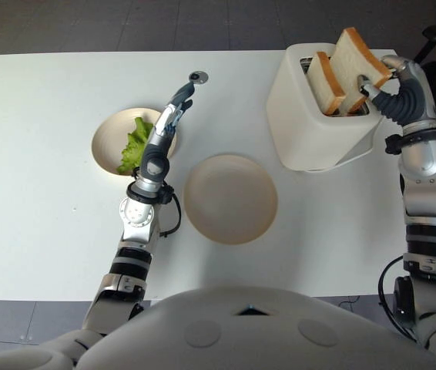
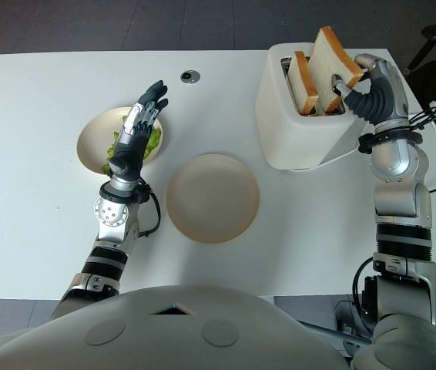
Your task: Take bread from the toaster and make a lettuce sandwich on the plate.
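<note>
Presently, the right hand (image 1: 397, 86) has its fingers clamped on the outer edge of the raised bread slice (image 1: 359, 56), above the toaster (image 1: 310, 131) at the far right of the table.

**Orientation:** the slice stands on edge with its broad face turned toward the robot's left. Its long axis runs steeply up out of the slot and is tilted rather than plumb. The lower end appears to be at or within the slot.

**Risks:**
- The grip sits on one edge only, so the slice may pivot or slip.
- A tilted lift could snag the slot rim or drag the second slice (image 1: 323, 83) just beside it.

The left hand (image 1: 167, 125) hangs over the lettuce (image 1: 133, 146) bowl (image 1: 102, 142), fingers extended and holding nothing. The plate (image 1: 230, 199) is bare.
</note>
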